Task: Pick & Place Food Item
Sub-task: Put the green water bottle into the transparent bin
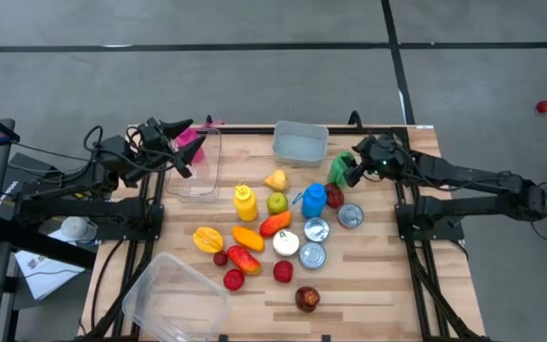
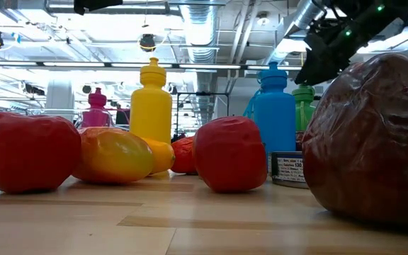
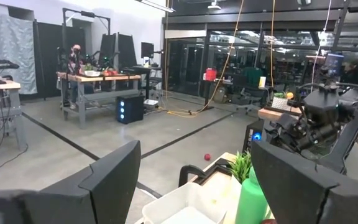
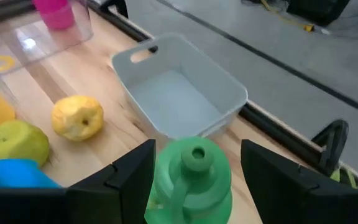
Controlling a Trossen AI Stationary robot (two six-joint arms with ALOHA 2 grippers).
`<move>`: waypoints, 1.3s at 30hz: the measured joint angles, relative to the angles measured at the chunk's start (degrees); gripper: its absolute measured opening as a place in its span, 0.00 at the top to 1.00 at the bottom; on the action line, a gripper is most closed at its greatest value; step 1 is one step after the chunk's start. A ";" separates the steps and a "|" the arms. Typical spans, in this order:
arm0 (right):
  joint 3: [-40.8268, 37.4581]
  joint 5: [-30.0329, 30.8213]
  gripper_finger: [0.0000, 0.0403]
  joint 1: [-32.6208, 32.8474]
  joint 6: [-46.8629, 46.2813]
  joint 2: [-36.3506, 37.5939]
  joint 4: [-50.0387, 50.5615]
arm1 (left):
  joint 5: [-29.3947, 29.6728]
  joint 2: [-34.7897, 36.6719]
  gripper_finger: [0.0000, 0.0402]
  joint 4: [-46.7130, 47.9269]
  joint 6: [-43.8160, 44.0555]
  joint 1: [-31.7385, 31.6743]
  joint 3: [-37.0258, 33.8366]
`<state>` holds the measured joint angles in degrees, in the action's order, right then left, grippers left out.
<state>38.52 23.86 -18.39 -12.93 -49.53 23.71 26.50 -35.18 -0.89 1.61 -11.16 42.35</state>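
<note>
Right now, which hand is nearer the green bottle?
The right hand: it is around the green bottle, fingers either side. The left hand is far across the table, over the clear container.

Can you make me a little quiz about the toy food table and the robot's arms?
1. True or false: the right tool has its fingers on either side of the green bottle.
2. What colour is the bottle beside the green apple? A red, B yellow, C white.
3. Fill in: the grey bin has ______ inside it.

Key: 1 true. 2 B. 3 nothing.
</note>
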 joint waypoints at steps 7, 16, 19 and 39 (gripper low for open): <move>0.02 -2.63 0.62 -3.01 0.59 -1.02 -0.17 | 0.00 -0.01 0.27 -0.02 0.37 0.00 0.00; -0.40 -6.52 0.89 -4.46 2.44 -1.93 -2.54 | 0.00 -0.01 0.27 -0.02 0.37 0.00 0.00; -0.35 -6.69 0.89 -4.60 1.68 -1.15 -2.98 | -0.01 -0.02 0.27 -0.04 0.37 0.00 0.00; 32.13 -8.48 0.89 -4.45 3.26 -11.36 14.44 | -15.74 -9.54 0.27 -0.47 5.25 0.00 0.00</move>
<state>70.65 15.37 -22.83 -9.66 -60.89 38.14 10.76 -44.71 -1.35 6.85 -11.16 42.35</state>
